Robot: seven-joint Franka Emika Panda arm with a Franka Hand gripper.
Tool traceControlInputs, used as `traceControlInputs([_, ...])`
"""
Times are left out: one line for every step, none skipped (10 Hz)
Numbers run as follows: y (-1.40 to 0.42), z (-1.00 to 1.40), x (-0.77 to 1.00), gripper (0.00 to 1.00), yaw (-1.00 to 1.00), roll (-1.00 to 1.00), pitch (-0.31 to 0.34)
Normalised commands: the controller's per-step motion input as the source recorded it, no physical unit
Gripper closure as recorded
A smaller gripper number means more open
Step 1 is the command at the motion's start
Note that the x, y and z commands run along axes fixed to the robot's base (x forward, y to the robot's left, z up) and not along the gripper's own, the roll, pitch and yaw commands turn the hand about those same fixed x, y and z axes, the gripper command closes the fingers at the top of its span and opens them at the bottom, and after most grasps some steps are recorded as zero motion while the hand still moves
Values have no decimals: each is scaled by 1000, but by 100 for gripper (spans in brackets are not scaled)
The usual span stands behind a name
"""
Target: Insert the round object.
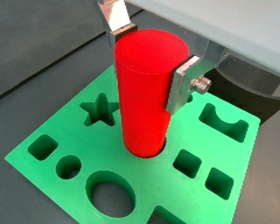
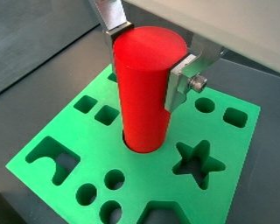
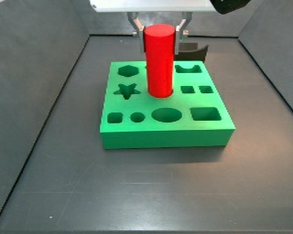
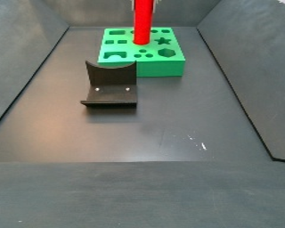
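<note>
The round object (image 1: 143, 96) is a tall red cylinder that stands upright with its lower end in a round hole of the green block (image 1: 60, 140). My gripper (image 1: 152, 59) is shut on its upper part, one silver finger on each side. Both wrist views show this grasp; the cylinder (image 2: 145, 87) and gripper (image 2: 150, 58) sit over the block (image 2: 60, 149). In a side view the cylinder (image 3: 159, 59) rises from the block's middle (image 3: 161, 132) under the gripper (image 3: 160, 27). In another side view the cylinder (image 4: 142, 20) runs out of the top edge, so only the tips of the gripper's fingers are in view.
The block has several other shaped holes, among them a star (image 1: 99, 109) and an oval (image 1: 111, 192). The dark fixture (image 4: 109, 85) stands on the dark floor beside the block (image 4: 169, 64). Grey walls enclose the floor.
</note>
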Motion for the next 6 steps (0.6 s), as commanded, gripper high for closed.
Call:
traceControlInputs([0, -183, 57, 100, -114, 0, 83])
traceControlInputs([-31, -243, 177, 100, -94, 34, 284])
traceControlInputs([-54, -229, 186, 100, -54, 64, 353])
traceControlInputs([-37, -206, 106, 100, -14, 51, 274])
traceControlInputs([-23, -200, 123, 100, -11, 39, 269])
traceControlInputs([0, 0, 0, 100, 0, 0, 0])
